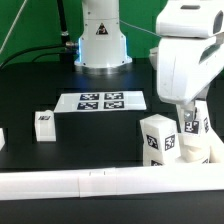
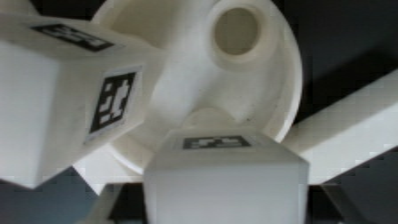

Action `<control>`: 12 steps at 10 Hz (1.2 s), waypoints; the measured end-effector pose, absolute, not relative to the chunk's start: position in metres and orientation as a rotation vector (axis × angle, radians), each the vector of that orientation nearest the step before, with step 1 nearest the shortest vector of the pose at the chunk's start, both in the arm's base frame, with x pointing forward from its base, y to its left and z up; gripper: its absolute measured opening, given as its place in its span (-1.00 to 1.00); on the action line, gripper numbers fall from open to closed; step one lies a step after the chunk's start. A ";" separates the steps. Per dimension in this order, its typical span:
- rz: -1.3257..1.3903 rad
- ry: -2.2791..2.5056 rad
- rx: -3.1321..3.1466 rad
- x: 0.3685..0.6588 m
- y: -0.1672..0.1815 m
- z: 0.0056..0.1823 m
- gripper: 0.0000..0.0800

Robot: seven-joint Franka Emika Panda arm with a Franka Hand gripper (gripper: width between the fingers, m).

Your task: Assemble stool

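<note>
Pincer point(image 1: 191, 124) is down low at the exterior view's right, buried in the bunch of stool parts. Honestly, you can't tell from either camera how far the jaws are spread or whether they've got anything clamped (the arm's white housing and the parts hide the tips).

Right under the wrist camera is the round seat disc point(image 2: 199, 70), face toward the lens, with one recess point(image 2: 240, 30) showing as an open hole. A blocky leg point(image 2: 222, 180) stands right in front of that face with its tag toward the camera. It looks like it's touching or seated in the disc. A second leg point(image 2: 68, 100) crowds in beside it, tilted.

Further out, the whole bunch sits just beside the long white rail point(image 1: 90, 182). My guess is the rail is there as a stop, so the seat can't slide while you push or twist a leg home.

A spare leg point(image 1: 43, 122) waits well apart on the dark surface point(image 1: 100, 135), in front and to the left of the marker board point(image 1: 102, 101), probably parked out of the way until its turn.
</note>
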State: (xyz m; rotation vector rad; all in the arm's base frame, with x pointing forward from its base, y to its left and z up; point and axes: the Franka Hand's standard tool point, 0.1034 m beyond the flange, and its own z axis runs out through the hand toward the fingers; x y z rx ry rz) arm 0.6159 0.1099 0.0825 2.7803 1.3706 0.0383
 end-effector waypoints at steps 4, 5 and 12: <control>-0.067 0.519 3.066 0.626 0.117 0.083 -0.16; -0.099 0.266 3.094 0.627 0.119 0.082 -0.16; -0.015 -0.515 3.067 0.633 0.118 0.082 -0.16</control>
